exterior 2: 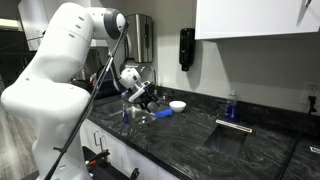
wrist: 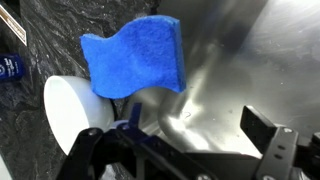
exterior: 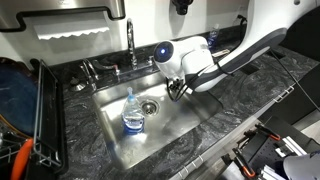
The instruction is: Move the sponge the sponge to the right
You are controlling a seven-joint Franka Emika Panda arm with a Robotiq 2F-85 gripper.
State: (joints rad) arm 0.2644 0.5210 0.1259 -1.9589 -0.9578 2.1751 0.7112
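The sponge (wrist: pixel 135 62) is a bright blue, soft block lying bent at the rim where the dark marble counter meets the steel sink (wrist: pixel 240 60). It also shows in an exterior view (exterior 2: pixel 163 112), just beside the gripper. My gripper (wrist: pixel 195 125) is open and empty, its two fingers hovering over the sink wall just short of the sponge and not touching it. In both exterior views the gripper (exterior: pixel 178 90) (exterior 2: pixel 143 100) hangs at the sink's edge. In one of them my arm hides the sponge.
A white bowl (wrist: pixel 70 115) (exterior 2: pixel 177 104) sits on the counter right next to the sponge. A clear bottle with a blue label (exterior: pixel 133 112) stands in the sink (exterior: pixel 110 135) near the drain. A faucet (exterior: pixel 130 40) is behind, a dish rack (exterior: pixel 40 110) at the far side, and a small dark-blue bottle (exterior 2: pixel 232 108) along the counter.
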